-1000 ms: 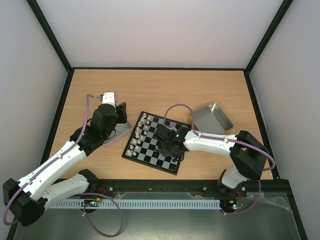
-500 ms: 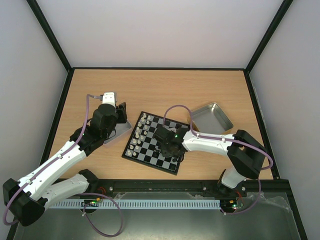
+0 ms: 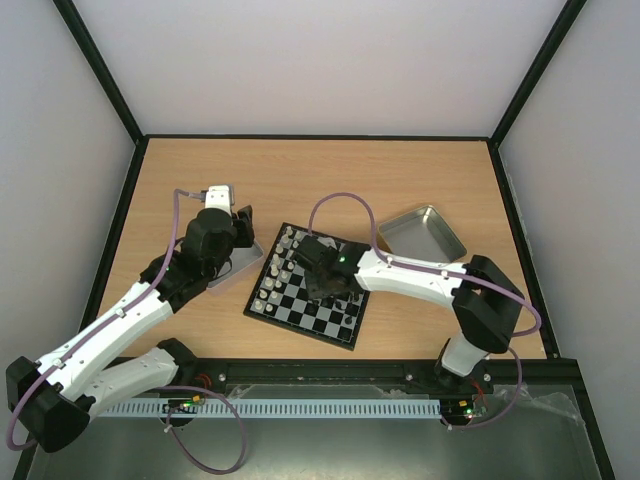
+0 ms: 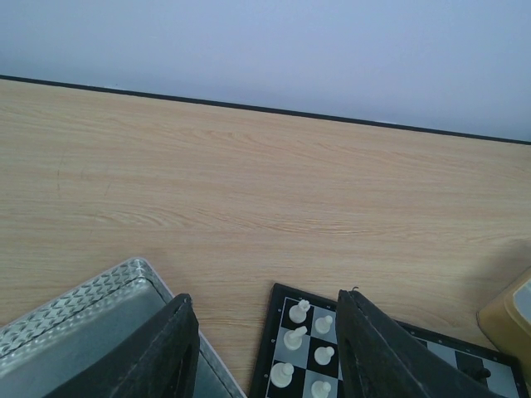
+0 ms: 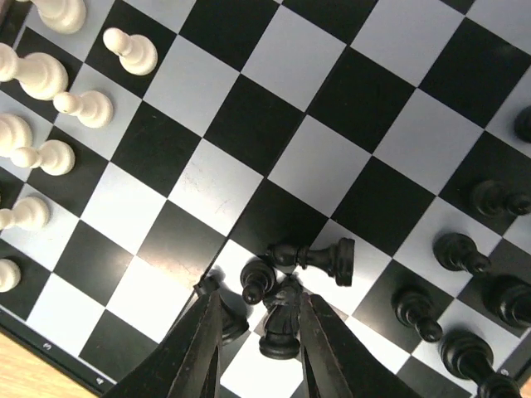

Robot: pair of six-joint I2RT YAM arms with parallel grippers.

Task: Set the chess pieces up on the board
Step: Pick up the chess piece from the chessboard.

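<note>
The chessboard (image 3: 300, 306) lies in the middle of the table. White pieces (image 3: 279, 266) stand in two rows along its left side, and black pieces (image 3: 352, 306) stand along its right side. My right gripper (image 3: 328, 288) hovers low over the board's near middle. In the right wrist view it (image 5: 259, 352) is open. Its fingers straddle a fallen black knight (image 5: 282, 328), with an upright black pawn (image 5: 258, 281) and another fallen black piece (image 5: 319, 257) just ahead. My left gripper (image 4: 265, 356) is open and empty, beside the board's far left corner (image 4: 272, 344).
A metal tray (image 3: 238, 268) lies under my left gripper at the board's left; it also shows in the left wrist view (image 4: 91, 319). A second metal tray (image 3: 423, 233) sits at the back right of the board. Dark rails frame the table.
My right gripper has moved left and away from the board's near right part toward its middle. The left arm has barely moved.
</note>
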